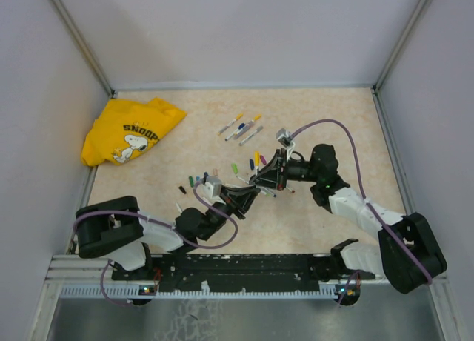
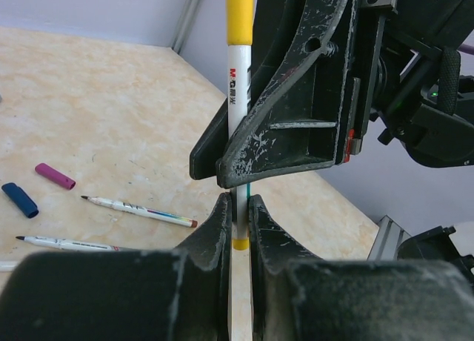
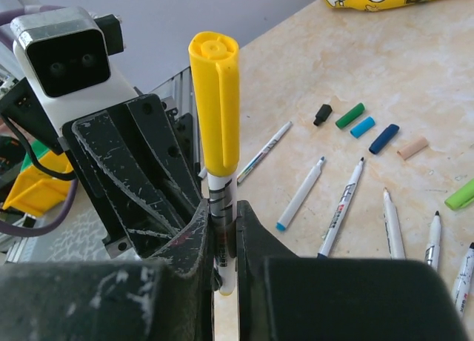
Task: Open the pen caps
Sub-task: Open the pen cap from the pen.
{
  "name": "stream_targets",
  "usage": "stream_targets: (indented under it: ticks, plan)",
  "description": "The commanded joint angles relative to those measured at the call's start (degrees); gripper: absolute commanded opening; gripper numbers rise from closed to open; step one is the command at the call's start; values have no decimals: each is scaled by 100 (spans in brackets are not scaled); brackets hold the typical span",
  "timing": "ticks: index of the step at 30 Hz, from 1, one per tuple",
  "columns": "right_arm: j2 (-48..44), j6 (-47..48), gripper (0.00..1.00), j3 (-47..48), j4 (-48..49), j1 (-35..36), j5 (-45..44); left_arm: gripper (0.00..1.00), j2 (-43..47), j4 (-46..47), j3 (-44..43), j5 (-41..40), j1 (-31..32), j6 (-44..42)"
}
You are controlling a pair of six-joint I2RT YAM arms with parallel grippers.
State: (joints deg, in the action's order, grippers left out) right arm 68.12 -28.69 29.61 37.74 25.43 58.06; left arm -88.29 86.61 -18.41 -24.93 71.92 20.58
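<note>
Black arms [image 1: 194, 224], white link shells [image 1: 348, 202], purple cables [image 1: 327, 121], scratched black claw fingers [image 2: 296, 96].

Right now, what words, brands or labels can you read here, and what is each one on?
"SNOOP", with the rest lost in a fold: on the yellow shirt.
"M&G", followed by small characters I cannot read: on the white pen.
Print on the loose pens: too small to read.

The yellow shirt [image 1: 132, 131] reads "SNOOP"; the white pen barrel [image 2: 235, 89] reads "M&G".
</note>
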Motion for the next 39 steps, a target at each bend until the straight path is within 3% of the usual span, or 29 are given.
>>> stream_targets:
  ticks: [1,5,12,16,22,28,32,39]
  plan:
    - [-45,219,0,201,78,59,40,7,-23,467,-94,156,43,-17]
    - [-99,426,0,305,-212,61,30,21,12,483,-17,322,36,-70]
    - [-108,700,0,532,-723,-122,109,57,124,512,186,913,33,-285]
    - [-112,1056,0,745,-1229,-249,264,72,324,378,363,1053,33,-384]
    - [-79,1734,0,974,-1999,-425,452,82,981,-345,549,1087,-64,-475]
    - [3,2071,0,1125,-2429,-529,315,90,1748,-1634,500,1321,-317,-440]
    - [68,2175,0,1152,-2530,-539,282,91,2246,-2309,482,2030,-856,-110]
    - [127,2291,0,1188,-2652,-539,271,94,2878,-2635,579,3141,-1924,484]
